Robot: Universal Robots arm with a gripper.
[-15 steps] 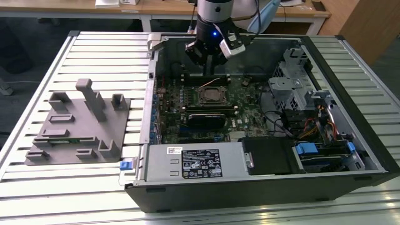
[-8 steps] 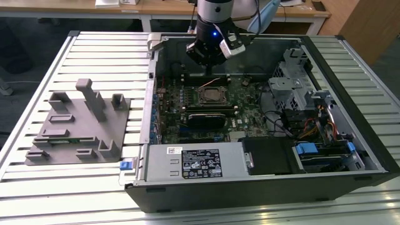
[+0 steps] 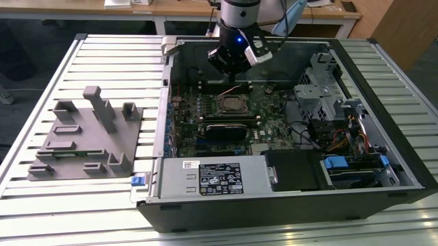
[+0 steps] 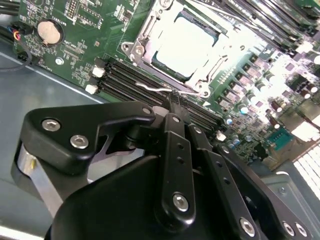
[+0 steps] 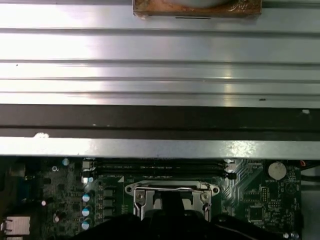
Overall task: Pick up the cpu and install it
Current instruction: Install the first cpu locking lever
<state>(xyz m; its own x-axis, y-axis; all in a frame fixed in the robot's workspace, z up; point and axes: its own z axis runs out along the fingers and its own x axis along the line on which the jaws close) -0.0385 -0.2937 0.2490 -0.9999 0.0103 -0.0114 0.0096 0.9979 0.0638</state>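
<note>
Gripper [image 3: 233,69] hangs inside the open computer case [image 3: 383,169], near the case's far wall, above the upper part of the motherboard [image 3: 274,120]. In the second wrist view its black fingers [image 4: 172,150] appear drawn narrowly together with nothing seen between them, though their tips are hidden behind the linkage, so that is a best reading. One cpu [image 4: 187,42] shows as a pale silvery square lying flat in the socket [image 4: 142,50] frame, apparently already seated there. It sits just ahead of and below the fingertips, toward the case's near edge; being square, it offers no long axis. One arm serves the job. One grey fixture block [image 3: 85,138] rests on the slatted table [image 3: 102,51], beside the case.
</note>
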